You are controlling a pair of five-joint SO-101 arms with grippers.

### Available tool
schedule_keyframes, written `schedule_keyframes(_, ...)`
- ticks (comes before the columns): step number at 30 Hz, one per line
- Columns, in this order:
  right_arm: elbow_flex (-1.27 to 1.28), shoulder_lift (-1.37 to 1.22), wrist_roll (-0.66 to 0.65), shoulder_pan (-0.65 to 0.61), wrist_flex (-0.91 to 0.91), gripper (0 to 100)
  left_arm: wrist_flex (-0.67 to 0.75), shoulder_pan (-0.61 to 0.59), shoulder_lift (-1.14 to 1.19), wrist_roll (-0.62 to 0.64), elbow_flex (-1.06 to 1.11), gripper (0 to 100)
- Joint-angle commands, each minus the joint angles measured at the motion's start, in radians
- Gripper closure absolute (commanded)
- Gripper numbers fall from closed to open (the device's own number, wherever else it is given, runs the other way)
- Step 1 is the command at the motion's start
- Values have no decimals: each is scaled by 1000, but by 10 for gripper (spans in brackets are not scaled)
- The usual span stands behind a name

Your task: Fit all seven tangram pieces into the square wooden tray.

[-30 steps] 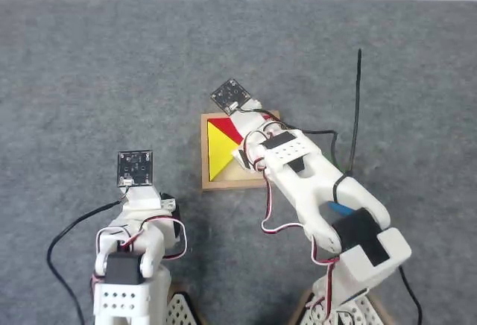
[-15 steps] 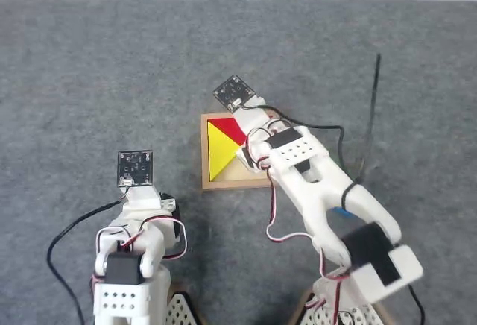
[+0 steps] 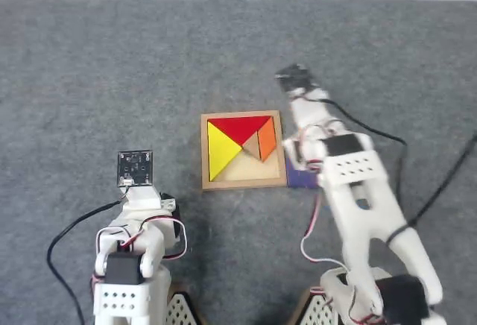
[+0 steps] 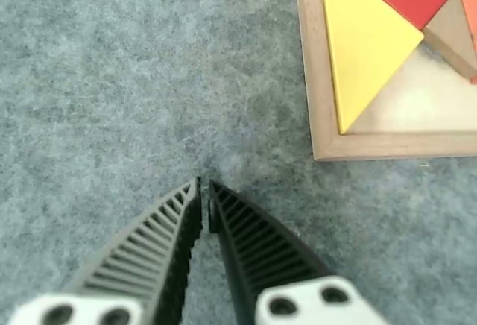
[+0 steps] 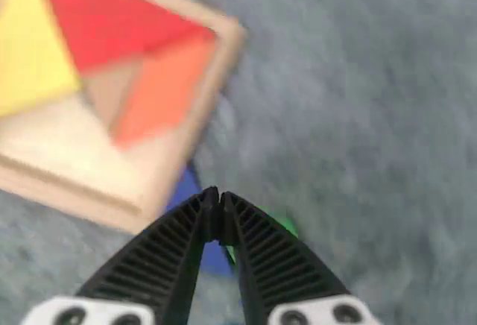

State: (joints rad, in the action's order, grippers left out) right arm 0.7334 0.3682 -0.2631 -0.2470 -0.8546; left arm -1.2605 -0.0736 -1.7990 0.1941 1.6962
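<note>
The right gripper (image 5: 215,194), closed on nothing, hangs over the blue piece (image 3: 300,179) and green piece (image 5: 282,226) just beside the square wooden tray (image 3: 242,184); it should open before descending — then pinch one piece across its edges; the left gripper (image 4: 203,185) rests closed and empty nearby.

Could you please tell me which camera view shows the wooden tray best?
The high view: the whole tray shows, all four edges. The left wrist view catches one corner, the right wrist view a part, cut off.
</note>
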Motion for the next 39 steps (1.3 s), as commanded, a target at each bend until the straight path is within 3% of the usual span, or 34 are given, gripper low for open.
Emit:
schedule_keyframes(1,28,33,-14,87,-54,988,-2,-6,-20,-11,-13,986)
schedule_keyframes(4,28,-33,-40,87,-58,961,-2,-6,-20,-11,-13,986)
schedule_keyframes(7,26,-94,-95,81,-58,869,-2,-6,-20,-11,-13,986)
schedule_keyframes(12,25,-142,-258,84,-120,790,-2,-6,-20,-11,-13,986)
schedule_keyframes(20,9,-153,-381,101,-151,786,-2,-6,-20,-11,-13,986)
schedule_keyframes(26,9,-154,-482,183,-128,786,-2,-6,-20,-11,-13,986)
schedule_keyframes(39,-28,-331,-505,188,-25,788,-2,-6,-20,-11,-13,986)
